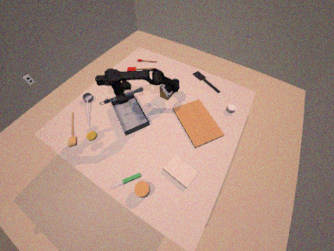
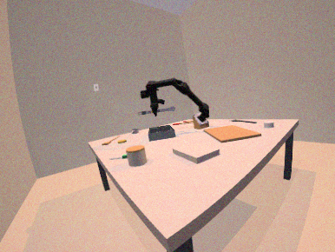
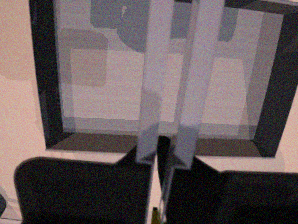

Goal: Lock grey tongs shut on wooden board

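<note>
Pale table; gripper clenched on grey tongs, raised above roasting tin.

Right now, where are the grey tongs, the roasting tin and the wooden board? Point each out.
Grey tongs point(image 1: 134, 93) point(image 2: 168, 109) point(image 3: 204, 75): top, exterior and wrist views, on one arm.
Roasting tin point(image 1: 138, 127) point(image 2: 161, 134) point(image 3: 44, 75): top, exterior and wrist views, on a side wall.
Wooden board point(image 1: 198, 123) point(image 2: 232, 133): top and exterior views, on its upper face.

Tongs — both arms nearly parallel, clamped between the gripper's black fingers — extend above the dark-walled roasting tin.
</note>
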Controlling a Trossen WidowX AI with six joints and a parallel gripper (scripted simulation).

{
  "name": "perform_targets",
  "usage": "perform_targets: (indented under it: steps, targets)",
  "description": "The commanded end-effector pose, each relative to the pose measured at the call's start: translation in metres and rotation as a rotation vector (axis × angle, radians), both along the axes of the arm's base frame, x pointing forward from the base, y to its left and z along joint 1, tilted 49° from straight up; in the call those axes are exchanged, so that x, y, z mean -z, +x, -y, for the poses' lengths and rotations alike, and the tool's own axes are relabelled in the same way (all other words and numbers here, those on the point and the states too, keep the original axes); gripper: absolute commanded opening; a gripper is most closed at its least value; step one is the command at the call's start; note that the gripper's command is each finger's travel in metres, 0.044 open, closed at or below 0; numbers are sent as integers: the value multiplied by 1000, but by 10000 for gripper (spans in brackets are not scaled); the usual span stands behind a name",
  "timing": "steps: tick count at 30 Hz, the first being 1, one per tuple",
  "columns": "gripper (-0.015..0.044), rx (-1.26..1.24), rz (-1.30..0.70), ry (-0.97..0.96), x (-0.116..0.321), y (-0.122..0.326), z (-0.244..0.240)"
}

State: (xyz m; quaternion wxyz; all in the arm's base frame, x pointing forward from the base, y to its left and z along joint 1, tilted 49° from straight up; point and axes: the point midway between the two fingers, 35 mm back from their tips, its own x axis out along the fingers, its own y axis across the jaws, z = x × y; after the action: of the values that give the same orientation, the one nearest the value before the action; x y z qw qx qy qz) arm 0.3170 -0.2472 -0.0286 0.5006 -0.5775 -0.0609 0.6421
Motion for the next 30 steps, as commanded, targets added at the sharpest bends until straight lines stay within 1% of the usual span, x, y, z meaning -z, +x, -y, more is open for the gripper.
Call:
perform_targets:
  steps: [1, 30]
  targets:
    - [-150, -76, 81, -24, -7, 2, -3]
    - [-150, -839, 869, -229, -61, 22, -37]
